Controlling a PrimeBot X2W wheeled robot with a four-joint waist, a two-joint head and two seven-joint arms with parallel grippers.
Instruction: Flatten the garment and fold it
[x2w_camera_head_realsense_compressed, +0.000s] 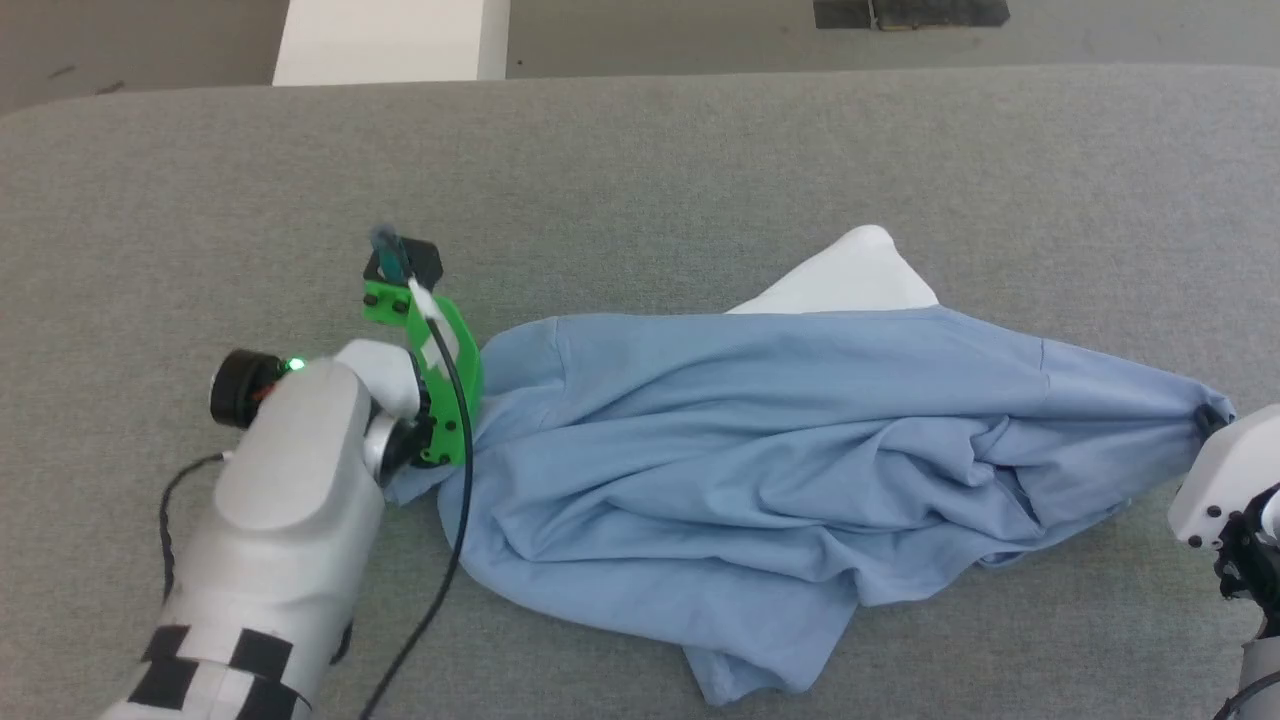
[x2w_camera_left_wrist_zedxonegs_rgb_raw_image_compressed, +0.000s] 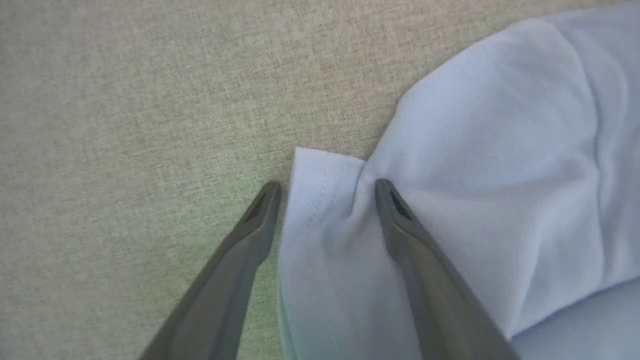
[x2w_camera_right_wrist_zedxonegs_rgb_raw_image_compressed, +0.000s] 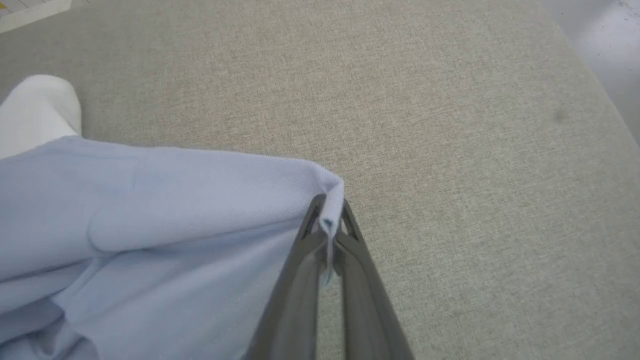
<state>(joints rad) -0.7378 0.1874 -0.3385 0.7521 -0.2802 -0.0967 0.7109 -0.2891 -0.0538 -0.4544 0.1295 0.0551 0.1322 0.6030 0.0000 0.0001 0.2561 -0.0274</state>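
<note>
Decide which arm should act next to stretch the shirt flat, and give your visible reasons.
Left. The left tool is open with a hem corner of the shirt between its fingers, so it probably only needs to close. The right tool is shut on the far end.

I see the garment (x2w_camera_head_realsense_compressed: 750, 430), a light blue T-shirt, lying crumpled on the grey surface (x2w_camera_head_realsense_compressed: 640, 160), drawn out sideways from my left to my right. Its near side is bunched in deep folds, and one flap trails toward me. A white inner part (x2w_camera_head_realsense_compressed: 850, 275) pokes out past its far edge. At the left end a stitched hem corner lies flat between the spread fingers of my left tool (x2w_camera_left_wrist_zedxonegs_rgb_raw_image_compressed: 327, 187). The right end comes to a point, pinched in my right tool (x2w_camera_right_wrist_zedxonegs_rgb_raw_image_compressed: 327, 212).
</note>
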